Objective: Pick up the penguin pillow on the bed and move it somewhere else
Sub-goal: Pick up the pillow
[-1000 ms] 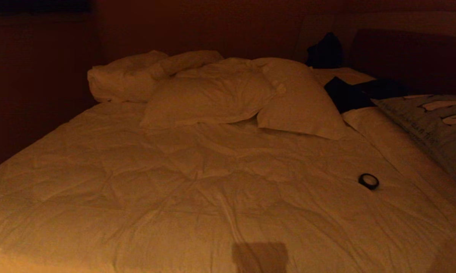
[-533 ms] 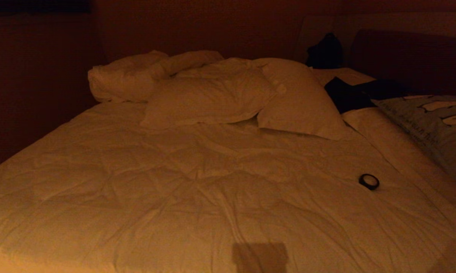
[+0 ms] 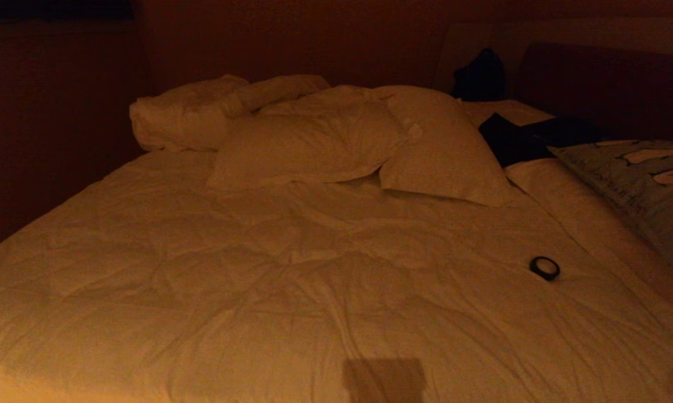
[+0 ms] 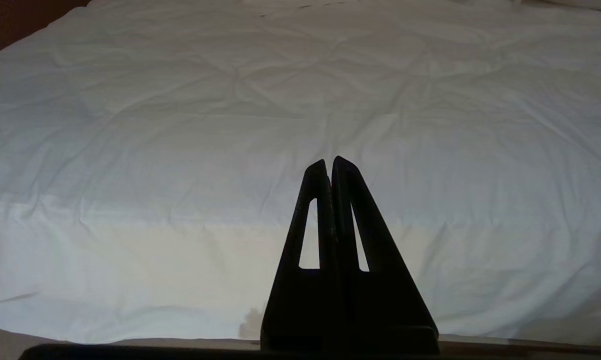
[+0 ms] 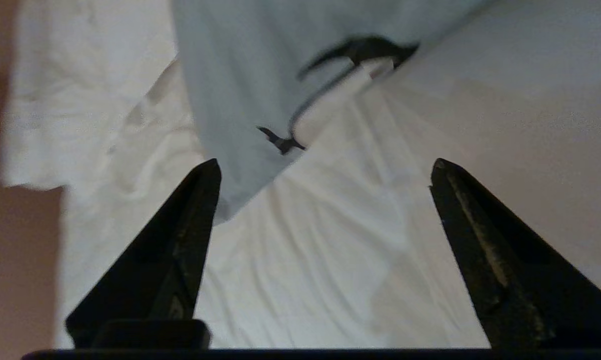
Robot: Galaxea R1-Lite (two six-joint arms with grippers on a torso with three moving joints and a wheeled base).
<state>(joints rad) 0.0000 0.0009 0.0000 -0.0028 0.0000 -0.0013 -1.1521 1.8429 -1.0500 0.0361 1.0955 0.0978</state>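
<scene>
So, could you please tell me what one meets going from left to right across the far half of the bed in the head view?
Bunched-up duvet → plain white pillows → dark cloth → penguin pillow.

R gripper (image 5: 325, 165) jaws wide apart; L gripper (image 4: 329, 165) fingers together.

Penguin pillow (image 3: 644, 190) – pale grey-blue, black-and-white penguins – lies flat at the right edge of the bed (image 3: 291, 280)

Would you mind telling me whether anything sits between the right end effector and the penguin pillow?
Nothing visible does. In the right wrist view the open right end effector faces the penguin pillow, with only the bed showing between them.
</scene>
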